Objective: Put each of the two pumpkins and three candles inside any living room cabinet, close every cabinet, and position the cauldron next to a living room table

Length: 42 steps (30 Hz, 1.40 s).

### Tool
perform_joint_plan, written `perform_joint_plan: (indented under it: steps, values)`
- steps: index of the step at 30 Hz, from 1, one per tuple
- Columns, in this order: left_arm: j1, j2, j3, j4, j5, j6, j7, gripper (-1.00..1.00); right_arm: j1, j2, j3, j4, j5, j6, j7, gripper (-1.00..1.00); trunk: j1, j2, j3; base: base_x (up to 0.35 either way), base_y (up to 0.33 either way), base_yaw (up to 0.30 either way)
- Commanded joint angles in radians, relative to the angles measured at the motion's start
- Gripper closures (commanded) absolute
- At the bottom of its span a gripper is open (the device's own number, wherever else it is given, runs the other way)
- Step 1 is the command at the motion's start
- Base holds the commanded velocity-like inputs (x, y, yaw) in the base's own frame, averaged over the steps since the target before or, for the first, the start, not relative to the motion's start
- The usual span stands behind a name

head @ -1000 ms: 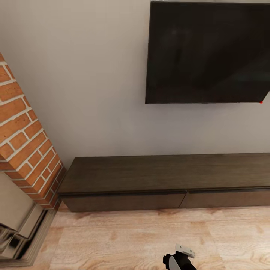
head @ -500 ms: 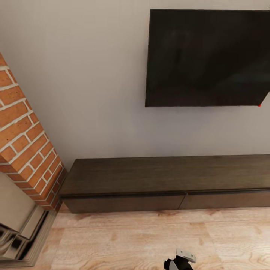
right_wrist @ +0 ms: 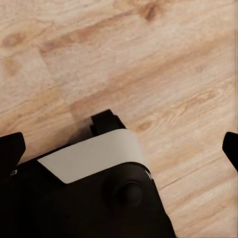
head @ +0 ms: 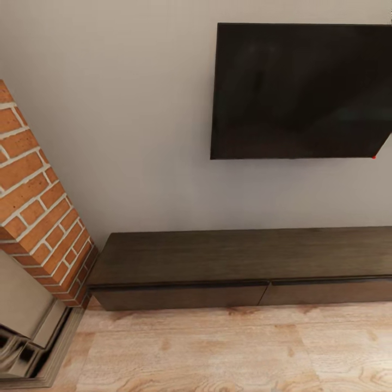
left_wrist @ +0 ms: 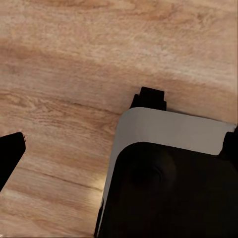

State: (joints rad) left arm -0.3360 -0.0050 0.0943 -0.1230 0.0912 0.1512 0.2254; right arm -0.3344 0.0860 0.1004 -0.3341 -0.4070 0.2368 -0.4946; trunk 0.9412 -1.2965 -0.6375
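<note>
Against the wall at six o'clock in the head view, the cabinet (head: 239,269) sits closed; the robot seems in transit, next needing to find a pumpkin or candle, with the right gripper (right_wrist: 119,144) spread empty, the left's state unclear.

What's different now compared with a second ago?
The upper part of the head view has slid downward: the dark screen on the wall sits lower in the picture and its top edge now shows, so the camera has tilted up. A black and white robot part that showed at the bottom edge has dropped out of frame. The cabinet, with both fronts shut, the brick column and the wood floor lie unchanged.
</note>
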Motion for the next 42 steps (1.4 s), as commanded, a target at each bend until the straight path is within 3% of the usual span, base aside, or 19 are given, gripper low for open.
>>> perform_joint_plan:
  steps: [1, 12, 21, 25, 28, 31, 34, 42]
  values:
    - [0.0, -0.001, 0.004, 0.011, 0.009, 0.003, 0.003, -1.0, 0.0, -0.001, 0.009, 0.0, -0.005, 0.007, -0.007, -1.0, -0.004, 0.007, 0.002, 0.0, 0.0, 0.0]
    - [0.003, 0.005, 0.004, 0.055, 0.008, 0.001, 0.003, -1.0, 0.0, -0.001, 0.013, 0.006, 0.003, 0.006, -0.009, -1.0, -0.046, 0.084, 0.037, 0.0, 0.0, 0.0]
    - [0.017, 0.003, -0.008, 0.094, 0.008, -0.023, 0.003, -1.0, 0.0, -0.005, 0.011, 0.101, 0.005, 0.001, -0.009, -1.0, -0.081, 0.147, 0.065, 0.0, 0.0, 0.0]
    - [0.027, 0.003, -0.012, 0.095, -0.012, -0.026, 0.003, -1.0, 0.001, -0.025, 0.015, 0.124, 0.003, 0.0, -0.009, -1.0, -0.096, 0.175, 0.078, 0.0, 0.0, 0.0]
    - [0.03, 0.002, -0.014, 0.095, -0.049, -0.027, 0.003, -1.0, 0.001, -0.038, 0.015, 0.183, 0.002, -0.041, -0.009, -1.0, -0.107, 0.196, 0.087, 0.0, 0.0, 0.0]
    - [0.039, 0.0, -0.014, 0.096, -0.082, -0.029, 0.003, -1.0, 0.002, -0.052, 0.016, 0.27, 0.003, -0.156, -0.008, -1.0, -0.119, 0.217, 0.096, 0.0, 0.0, 0.0]
    - [0.047, -0.002, -0.014, 0.113, -0.09, -0.04, 0.003, -1.0, 0.003, -0.061, 0.017, 0.311, 0.002, -0.213, -0.008, -1.0, -0.13, 0.238, 0.106, 0.0, 0.0, 0.0]
    - [0.06, -0.002, -0.014, 0.126, -0.091, -0.08, 0.003, -1.0, 0.008, -0.062, 0.018, 0.323, 0.001, -0.235, -0.005, -1.0, -0.161, 0.294, 0.131, 0.0, 0.0, 0.0]
